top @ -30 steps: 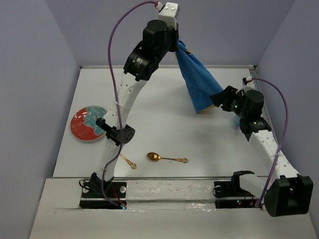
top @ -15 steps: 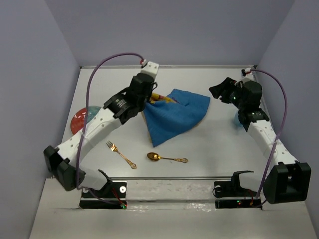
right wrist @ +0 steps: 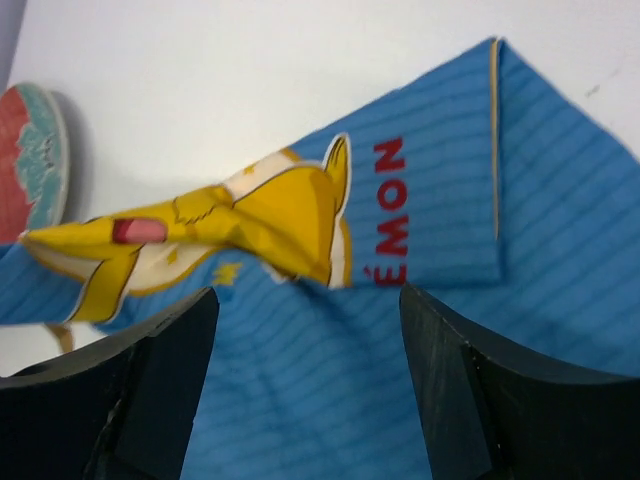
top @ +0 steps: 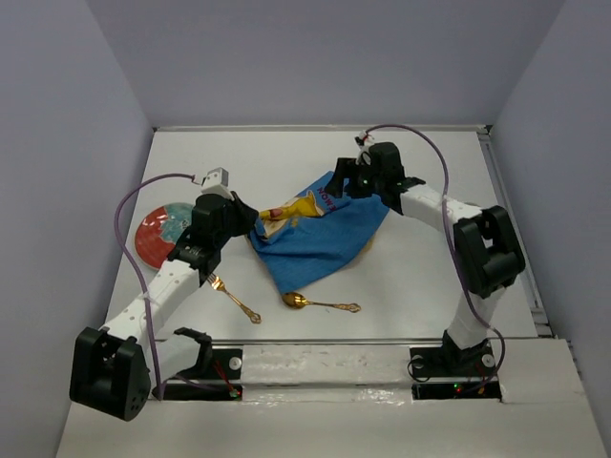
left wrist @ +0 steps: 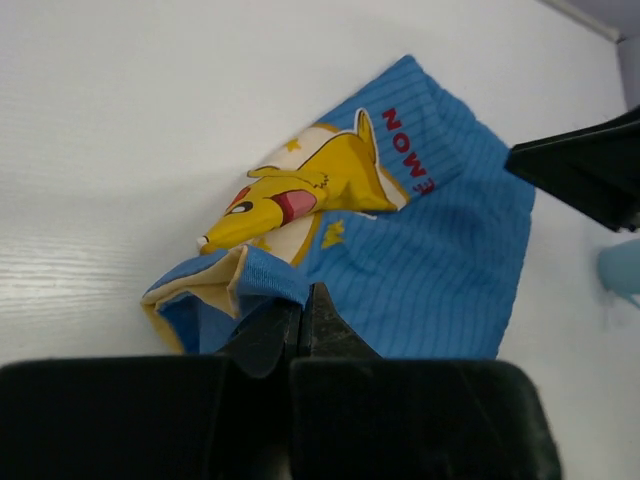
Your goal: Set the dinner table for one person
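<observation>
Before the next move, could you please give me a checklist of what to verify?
1. Grip: left gripper shut on the folded corner of the placemat: ok.
2. Free hand: right gripper open above the placemat: ok.
3. Flatness: not ok, the placemat's left corner is bunched and folded over.
4. Clearance of spoon from the placemat's near tip: cannot tell, they look very close.
5. Clearance of plate from the placemat: ok, apart.

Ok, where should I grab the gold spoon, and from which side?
Mid-handle, straight down from above, closing across it. The spoon lies flat with its thin handle pointing right over bare table. Its bowl sits close to the placemat's near corner, so stay off that end.
</observation>
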`<control>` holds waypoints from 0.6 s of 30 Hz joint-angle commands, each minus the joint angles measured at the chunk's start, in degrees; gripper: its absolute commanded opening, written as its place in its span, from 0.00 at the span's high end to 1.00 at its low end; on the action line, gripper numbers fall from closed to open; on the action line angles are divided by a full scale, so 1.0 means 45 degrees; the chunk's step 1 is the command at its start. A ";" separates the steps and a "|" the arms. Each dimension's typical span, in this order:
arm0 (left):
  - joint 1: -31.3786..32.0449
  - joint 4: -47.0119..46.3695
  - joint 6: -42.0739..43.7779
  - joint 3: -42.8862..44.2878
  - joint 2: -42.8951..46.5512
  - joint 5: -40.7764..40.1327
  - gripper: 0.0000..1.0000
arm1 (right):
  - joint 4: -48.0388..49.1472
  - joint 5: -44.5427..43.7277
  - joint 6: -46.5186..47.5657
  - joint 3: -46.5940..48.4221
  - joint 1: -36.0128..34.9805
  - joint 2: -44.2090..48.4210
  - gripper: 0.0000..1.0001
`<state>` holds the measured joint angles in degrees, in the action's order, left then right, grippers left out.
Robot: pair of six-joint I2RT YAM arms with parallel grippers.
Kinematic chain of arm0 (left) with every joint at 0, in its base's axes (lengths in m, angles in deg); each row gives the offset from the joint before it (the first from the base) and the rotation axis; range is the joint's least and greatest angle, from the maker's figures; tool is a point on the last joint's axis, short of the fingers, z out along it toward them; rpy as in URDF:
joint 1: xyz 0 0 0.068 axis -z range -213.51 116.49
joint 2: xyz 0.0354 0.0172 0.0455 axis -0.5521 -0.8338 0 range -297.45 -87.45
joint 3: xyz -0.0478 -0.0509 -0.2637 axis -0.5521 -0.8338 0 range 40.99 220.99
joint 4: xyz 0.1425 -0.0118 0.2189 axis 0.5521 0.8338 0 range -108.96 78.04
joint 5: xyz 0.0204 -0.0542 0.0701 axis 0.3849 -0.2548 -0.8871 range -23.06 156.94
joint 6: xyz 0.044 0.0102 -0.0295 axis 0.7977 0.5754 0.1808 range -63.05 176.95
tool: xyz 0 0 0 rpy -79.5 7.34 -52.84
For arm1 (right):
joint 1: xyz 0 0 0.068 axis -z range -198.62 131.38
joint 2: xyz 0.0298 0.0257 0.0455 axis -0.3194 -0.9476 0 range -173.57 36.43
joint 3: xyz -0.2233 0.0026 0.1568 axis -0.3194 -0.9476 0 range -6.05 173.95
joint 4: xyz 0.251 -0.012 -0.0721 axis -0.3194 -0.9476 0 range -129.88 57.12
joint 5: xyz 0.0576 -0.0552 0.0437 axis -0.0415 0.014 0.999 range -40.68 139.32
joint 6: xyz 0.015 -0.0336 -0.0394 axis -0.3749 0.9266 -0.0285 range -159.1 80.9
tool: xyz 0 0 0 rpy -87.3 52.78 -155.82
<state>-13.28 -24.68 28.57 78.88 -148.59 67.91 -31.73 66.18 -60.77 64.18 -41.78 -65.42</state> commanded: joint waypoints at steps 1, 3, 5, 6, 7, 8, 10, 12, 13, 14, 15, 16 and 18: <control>-0.0627 -0.2732 -0.1310 -0.0529 0.0580 0.1443 1.00 | -0.0409 -0.2220 0.0812 0.2317 0.0088 -0.2106 0.22; -0.0667 -0.2773 -0.1408 -0.0627 0.0638 0.1522 1.00 | -0.0976 -0.2904 0.0870 0.3664 0.0088 -0.2970 0.27; -0.0687 -0.2812 -0.1447 -0.0705 0.0736 0.1716 1.00 | -0.1580 -0.3687 0.0968 0.4660 -0.0030 -0.3829 0.41; -0.0687 -0.2793 -0.1486 -0.0724 0.0872 0.1891 1.00 | -0.2531 -0.4153 0.1007 0.5574 -0.0030 -0.4587 0.53; -0.0706 -0.2831 -0.1486 -0.0744 0.0912 0.2009 1.00 | -0.3004 -0.4003 0.1104 0.5912 -0.0146 -0.4846 0.62; -0.0706 -0.2812 -0.1447 -0.0725 0.0951 0.2088 1.00 | -0.3338 -0.3866 0.0989 0.6012 -0.0147 -0.5003 0.68; -0.0706 -0.2753 -0.1447 -0.0763 0.1029 0.2166 1.00 | -0.3264 -0.3378 0.0599 0.5199 -0.0282 -0.4657 0.69; -0.0706 -0.2812 -0.1505 -0.0764 0.0990 0.2381 1.00 | -0.2235 -0.3668 0.0461 0.4279 -0.0479 -0.4013 0.66; -0.0706 -0.2831 -0.1525 -0.0764 0.0971 0.2556 1.00 | -0.1899 -0.4075 0.0267 0.3443 -0.0479 -0.3294 0.57; -0.0706 -0.2812 -0.1525 -0.0744 0.0971 0.2615 1.00 | -0.1683 -0.4118 0.0110 0.3183 -0.0479 -0.2958 0.54; -0.0706 -0.2773 -0.1525 -0.0705 0.0971 0.2635 1.00 | -0.1565 -0.4254 -0.0007 0.2987 -0.0479 -0.2684 0.52; -0.0706 -0.2754 -0.1525 -0.0686 0.1029 0.2713 1.00 | -0.1467 -0.4429 -0.0163 0.2792 -0.0479 -0.2430 0.51; -0.0706 -0.2579 -0.1428 -0.0627 0.1107 0.2714 1.00 | -0.1330 -0.4645 -0.0417 0.2226 -0.0479 -0.1726 0.51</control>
<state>-16.27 -33.92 22.12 75.98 -145.42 77.92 -42.62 49.16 -59.98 76.23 -43.53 -81.22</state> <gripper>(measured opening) 0.026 0.487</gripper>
